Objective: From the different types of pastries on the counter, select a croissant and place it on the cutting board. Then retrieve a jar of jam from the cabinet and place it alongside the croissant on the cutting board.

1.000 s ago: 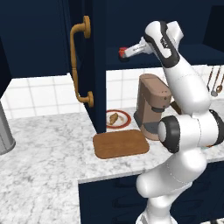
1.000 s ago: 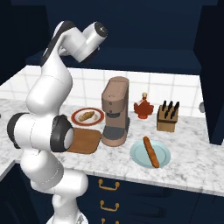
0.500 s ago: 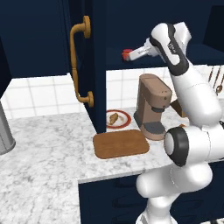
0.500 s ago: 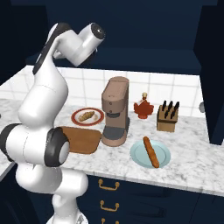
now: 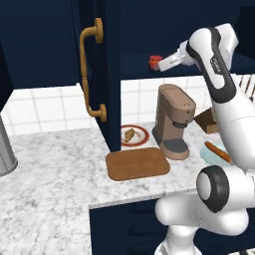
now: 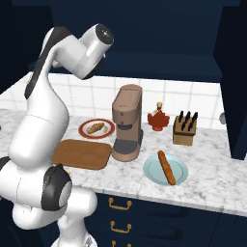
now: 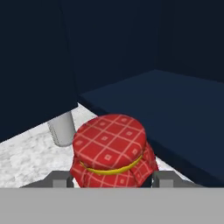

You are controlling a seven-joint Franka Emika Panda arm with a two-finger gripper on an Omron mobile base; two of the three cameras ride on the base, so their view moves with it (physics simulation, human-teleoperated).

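Flanking base views (hand view close)

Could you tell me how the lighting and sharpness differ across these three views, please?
Left base view: even, flat light, no glare. Right base view: the upper cabinet region is nearly black and detail is lost, while the counter stays bright. Hand view: the jar of jam looks soft and slightly blurred between the jaws, against dark navy surfaces.
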